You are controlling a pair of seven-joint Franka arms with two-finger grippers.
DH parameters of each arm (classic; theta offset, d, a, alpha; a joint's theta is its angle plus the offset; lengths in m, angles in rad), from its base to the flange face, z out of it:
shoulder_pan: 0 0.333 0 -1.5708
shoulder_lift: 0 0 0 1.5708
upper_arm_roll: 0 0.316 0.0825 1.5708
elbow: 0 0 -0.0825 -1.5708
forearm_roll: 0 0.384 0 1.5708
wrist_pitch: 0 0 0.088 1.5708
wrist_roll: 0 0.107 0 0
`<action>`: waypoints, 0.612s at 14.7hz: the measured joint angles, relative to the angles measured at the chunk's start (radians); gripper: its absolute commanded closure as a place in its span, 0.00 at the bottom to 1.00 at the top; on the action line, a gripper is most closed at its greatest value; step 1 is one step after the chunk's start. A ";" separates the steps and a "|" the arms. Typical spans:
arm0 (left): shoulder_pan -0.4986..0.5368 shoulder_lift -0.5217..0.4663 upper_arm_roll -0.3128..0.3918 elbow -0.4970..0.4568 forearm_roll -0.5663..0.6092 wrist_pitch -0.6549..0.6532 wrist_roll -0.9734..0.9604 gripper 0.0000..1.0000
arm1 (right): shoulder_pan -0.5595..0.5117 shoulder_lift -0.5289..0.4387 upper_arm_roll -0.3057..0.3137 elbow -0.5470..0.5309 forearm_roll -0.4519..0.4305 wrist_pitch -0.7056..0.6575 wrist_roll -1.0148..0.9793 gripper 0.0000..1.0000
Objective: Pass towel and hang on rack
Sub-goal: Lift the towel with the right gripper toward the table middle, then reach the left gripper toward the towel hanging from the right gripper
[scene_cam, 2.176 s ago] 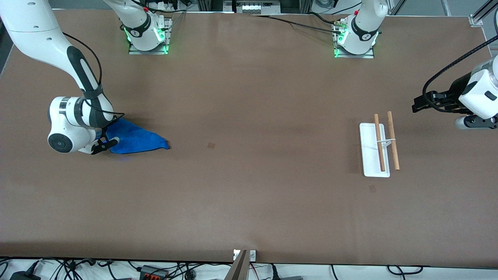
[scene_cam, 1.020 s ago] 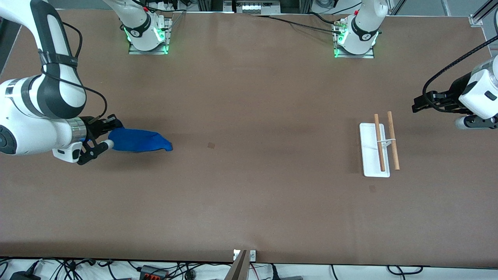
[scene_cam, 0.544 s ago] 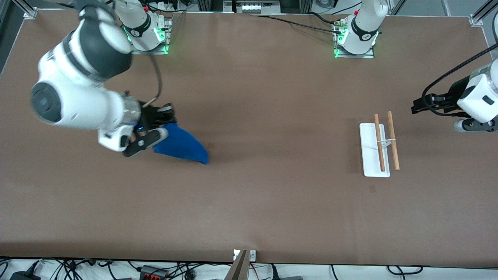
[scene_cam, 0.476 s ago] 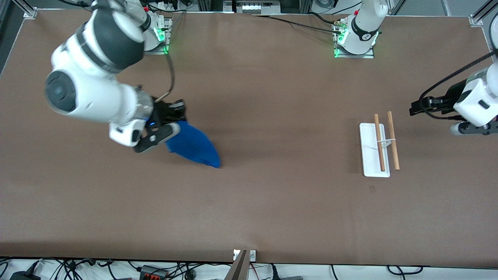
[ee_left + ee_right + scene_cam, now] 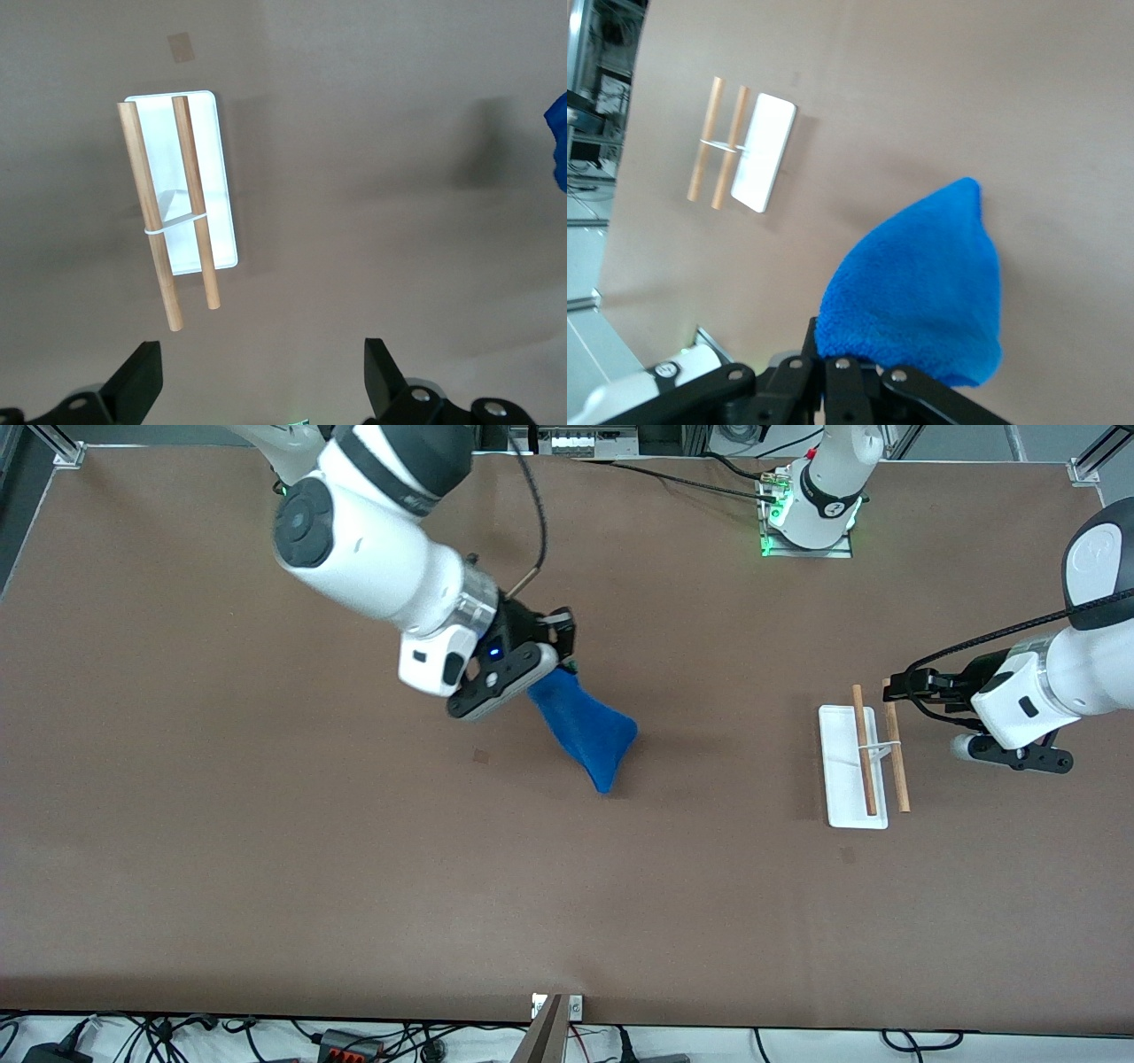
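Towel (image 5: pixel 586 728) hangs from right gripper (image 5: pixel 556 657) over mid-table

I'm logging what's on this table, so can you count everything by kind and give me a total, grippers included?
Towel: 1, blue, hanging from the shut right gripper over the middle of the table.
Rack: 1, white base with 2 wooden rods, toward the left arm's end.
Grippers: 2; the left gripper is open above the rack's end.
Total: 4.

White rounded arm shells, dark grey joint bands, black grippers and cables, green lights at bases, blue LED on right wrist.
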 measured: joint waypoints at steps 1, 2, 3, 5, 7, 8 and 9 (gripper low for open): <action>-0.008 0.000 -0.003 0.000 0.000 0.000 0.004 0.00 | 0.023 0.004 0.000 0.000 0.000 0.030 0.025 1.00; -0.020 0.000 -0.008 0.000 0.000 0.000 0.023 0.00 | 0.044 0.009 0.000 0.000 0.000 0.054 0.047 1.00; -0.033 0.001 -0.011 0.000 -0.001 0.000 0.073 0.00 | 0.062 0.014 0.000 0.000 0.001 0.071 0.067 1.00; -0.056 0.016 -0.016 -0.001 -0.006 0.005 0.265 0.00 | 0.085 0.024 0.000 0.000 0.003 0.089 0.085 1.00; -0.073 0.042 -0.030 -0.001 -0.051 0.050 0.517 0.00 | 0.097 0.030 0.000 0.000 0.005 0.095 0.089 1.00; -0.080 0.055 -0.038 -0.001 -0.088 0.068 0.649 0.00 | 0.099 0.031 0.000 0.000 0.005 0.096 0.089 1.00; -0.087 0.070 -0.042 -0.001 -0.125 0.081 0.780 0.00 | 0.099 0.031 -0.001 0.001 0.005 0.096 0.090 1.00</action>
